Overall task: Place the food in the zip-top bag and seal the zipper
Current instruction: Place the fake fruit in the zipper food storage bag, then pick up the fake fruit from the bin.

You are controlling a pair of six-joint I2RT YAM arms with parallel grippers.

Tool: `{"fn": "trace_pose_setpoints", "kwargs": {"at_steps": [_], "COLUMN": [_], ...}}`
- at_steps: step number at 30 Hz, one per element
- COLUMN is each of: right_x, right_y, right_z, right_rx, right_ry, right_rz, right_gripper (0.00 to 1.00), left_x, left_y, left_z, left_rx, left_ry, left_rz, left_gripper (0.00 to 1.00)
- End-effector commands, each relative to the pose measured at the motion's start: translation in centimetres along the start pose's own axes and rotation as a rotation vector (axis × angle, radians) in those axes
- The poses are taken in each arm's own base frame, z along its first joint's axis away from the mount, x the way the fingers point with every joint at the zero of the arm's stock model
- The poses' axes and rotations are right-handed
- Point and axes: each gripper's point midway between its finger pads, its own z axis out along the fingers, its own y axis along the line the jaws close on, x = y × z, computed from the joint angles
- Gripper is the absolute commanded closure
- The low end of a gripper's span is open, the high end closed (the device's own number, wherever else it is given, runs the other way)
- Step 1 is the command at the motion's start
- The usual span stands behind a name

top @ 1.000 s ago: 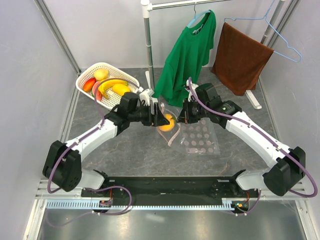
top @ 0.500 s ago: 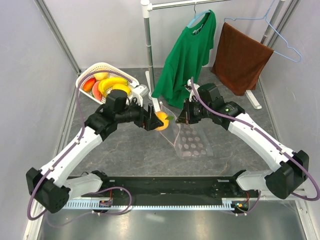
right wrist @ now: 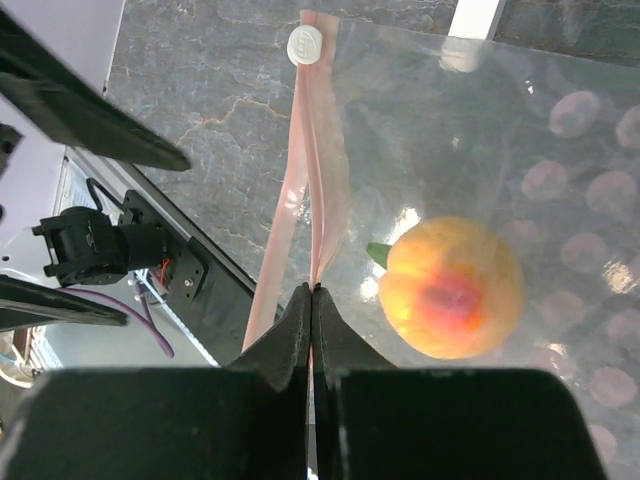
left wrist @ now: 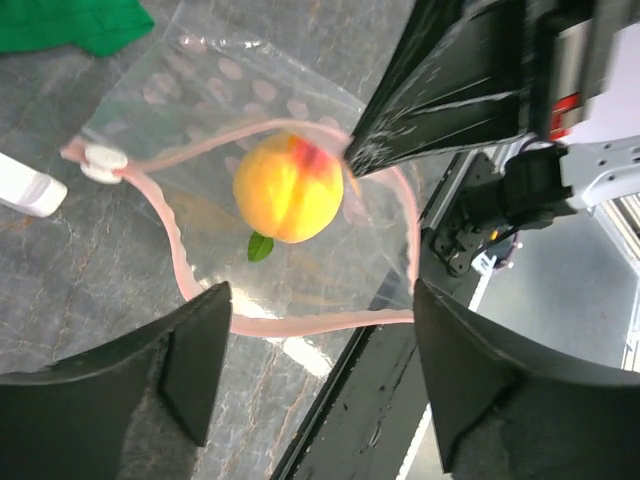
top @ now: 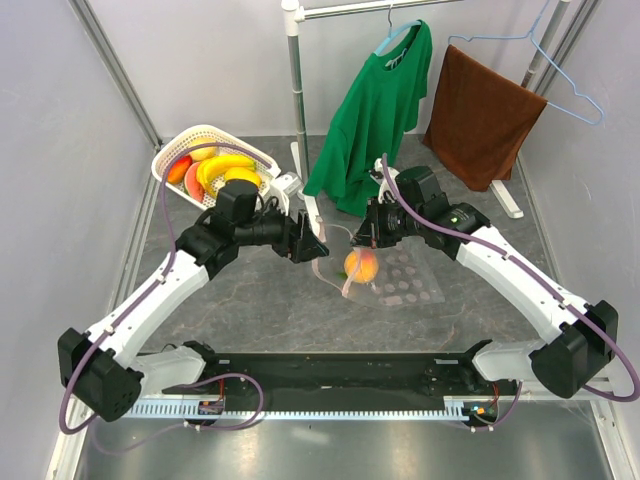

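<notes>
An orange-yellow peach (top: 361, 265) of the food lies inside the clear dotted zip-top bag (top: 408, 287), whose mouth gapes open. My left gripper (top: 316, 244) hangs open just left of the mouth, with nothing between its fingers (left wrist: 190, 370). In the left wrist view the peach (left wrist: 288, 188) sits beyond the pink zipper (left wrist: 300, 325) loop. My right gripper (right wrist: 314, 292) is shut on the zipper (right wrist: 322, 170) strip and holds the mouth edge up, with the peach (right wrist: 452, 288) just right of it. More food, among it a banana bunch (top: 225, 167), lies in the basket.
The white lattice basket (top: 248, 150) stands at the back left. A white rack pole (top: 295, 90) with a green shirt (top: 375, 110) and a brown towel (top: 480, 115) stands behind the bag. The zipper's white slider (right wrist: 305, 45) sits at the strip's far end.
My left gripper carried the peach up over the bag's mouth and let it go. The peach now lies inside the bag. The right gripper kept its hold on the zipper.
</notes>
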Motion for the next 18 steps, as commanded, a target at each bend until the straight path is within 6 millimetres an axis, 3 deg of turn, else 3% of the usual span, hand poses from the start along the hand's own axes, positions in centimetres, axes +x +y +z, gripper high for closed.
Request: {"fn": "trace_pose_setpoints", "kwargs": {"at_steps": [1,4,9,10,12,13,14,15,16,18], "right_x": [-1.1,-1.6,-5.5,-5.7,-5.2,-5.0,-4.6,-4.3,-4.2,-4.0], "right_y": [0.3,0.6,2.1,2.2,2.0,1.7,1.4,1.3,1.3,1.1], "right_z": [-0.5,-1.2,-3.7,-3.9,-3.7,-3.5,-3.2,-3.0,-2.9,-2.5], "right_rx": [-0.005,-0.003,0.018,0.018,0.021,0.028,0.032,0.032,0.028,0.028], "right_ry": [-0.049,-0.067,-0.196,-0.202,-0.185,-0.173,-0.160,-0.148,-0.142,-0.131], "right_rz": [-0.043,-0.066,-0.145,-0.154,-0.160,-0.157,-0.152,-0.146,-0.147,-0.143], "right_gripper": [1.00,1.00,1.00,1.00,1.00,1.00,1.00,1.00,1.00,1.00], "left_x": [0.8,-1.1,-6.5,-7.3,-9.4,-8.8,-8.6,-9.8,-8.4,-8.9], "left_y": [0.4,2.9,13.0,15.7,18.7,21.6,23.5,24.3,27.1,29.2], "left_z": [0.4,-1.2,-6.2,-7.8,-9.7,-9.8,-10.3,-11.0,-10.4,-10.8], "left_rx": [0.026,-0.018,-0.386,-0.458,-0.538,-0.559,-0.575,-0.592,-0.592,-0.625], "left_ry": [0.005,-0.089,-0.196,-0.200,-0.177,-0.128,-0.088,-0.050,0.016,0.075], "left_rz": [-0.036,-0.108,-0.037,0.022,0.141,0.135,0.147,0.222,0.199,0.271], "left_gripper": [0.17,0.16,0.13,0.12,0.10,0.09,0.09,0.08,0.08,0.11]}}
